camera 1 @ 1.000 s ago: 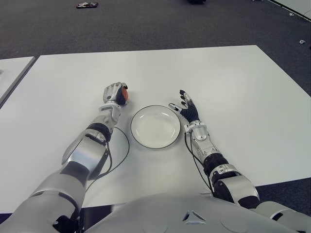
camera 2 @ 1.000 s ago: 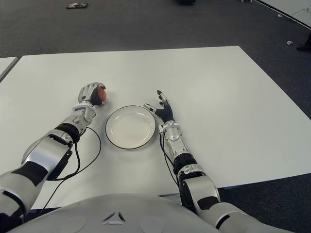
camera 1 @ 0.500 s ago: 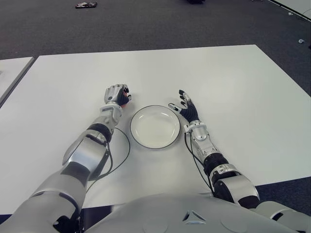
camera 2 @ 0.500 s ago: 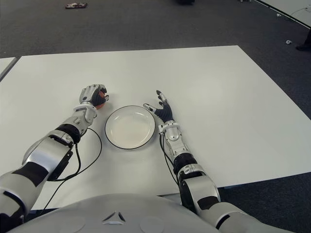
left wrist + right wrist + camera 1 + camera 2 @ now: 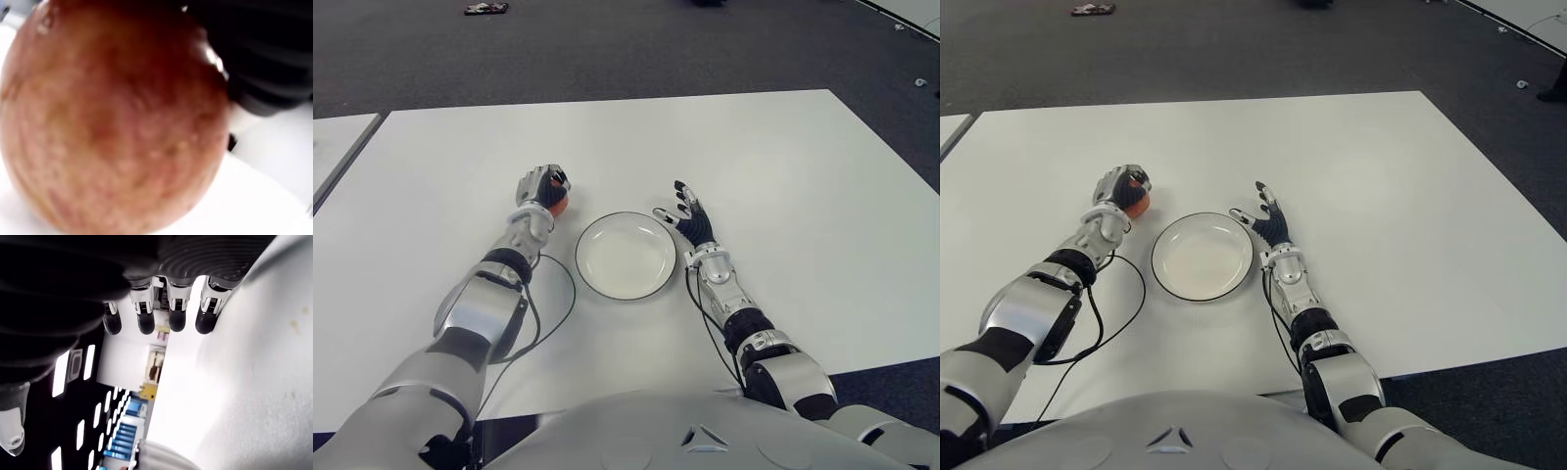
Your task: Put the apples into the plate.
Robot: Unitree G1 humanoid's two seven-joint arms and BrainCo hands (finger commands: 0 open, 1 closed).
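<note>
Since half a second ago the left robot hand [image 5: 541,189] has turned a little, so that the round red-orange apple [image 5: 556,204] it grips now shows below its curled fingers [image 5: 1123,180] on the side facing the plate, where before it was almost hidden under them. That hand closes around the apple from above and from the robot's left, and it shows on the white desk [image 5: 783,166] just to the left of the round white plate with a thin dark rim [image 5: 607,221], near the plate's far left edge but apart from it. In the left wrist view the apple [image 5: 112,122] fills nearly the whole picture, its mottled red and orange skin close against the camera, with a dark finger [image 5: 264,63] pressed at its side and the white desk beneath; whether the fruit touches the desk cannot be told. The plate holds nothing. The right robot hand [image 5: 689,217] shows just to the right of the plate, beside its far right rim, with its dark fingers [image 5: 145,323] spread and straight and nothing in them. A thin black cable [image 5: 560,304] loops on the desk beside the left forearm. Beyond the desk's far edge lies dark grey carpeted floor [image 5: 626,49], with a small flat dark object [image 5: 487,10] on it.
</note>
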